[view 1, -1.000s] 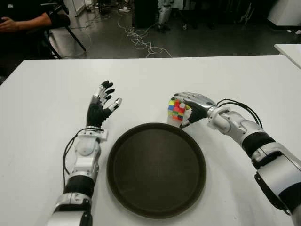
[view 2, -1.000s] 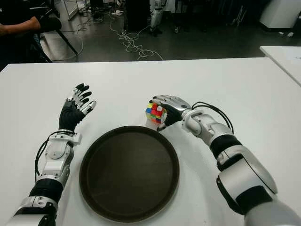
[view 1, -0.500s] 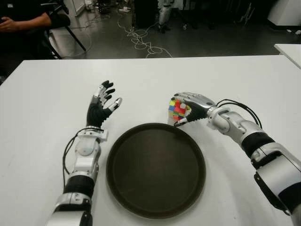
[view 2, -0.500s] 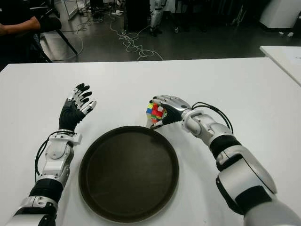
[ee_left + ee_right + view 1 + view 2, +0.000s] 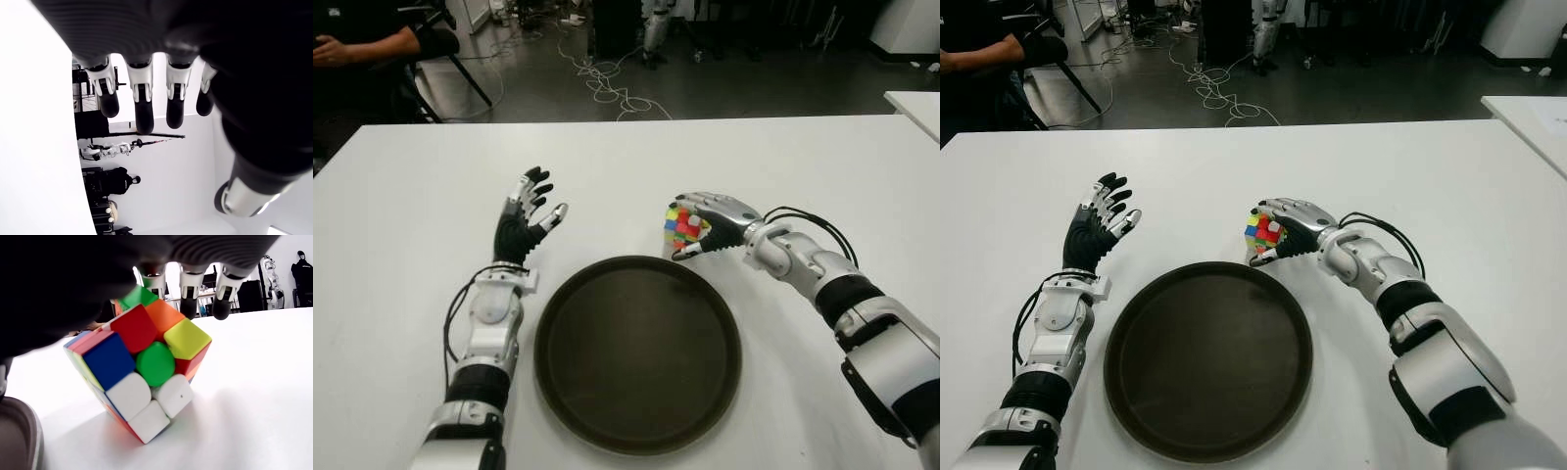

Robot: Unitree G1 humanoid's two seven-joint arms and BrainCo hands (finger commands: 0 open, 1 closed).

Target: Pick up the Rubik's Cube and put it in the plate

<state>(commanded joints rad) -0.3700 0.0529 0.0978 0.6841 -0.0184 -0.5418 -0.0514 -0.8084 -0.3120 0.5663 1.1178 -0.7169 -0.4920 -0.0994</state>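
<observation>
Left hand: my left hand hovers left of the plate, fingers spread, holding nothing, unchanged.
Plate: the round, dark, matte plate with its raised rim sits between my arms.
Cube: the glossy Rubik's Cube is tipped on 1 corner, touching the table, just beyond the plate's far rim; 1 s ago it sat much the same.
Right hand: my right hand curls over the cube, gripping it.
Room: bare white table lies open on all sides.

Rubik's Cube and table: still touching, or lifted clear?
Touching. The right wrist view shows the Rubik's Cube tilted in the right hand, its lowest corner meeting the table.
</observation>
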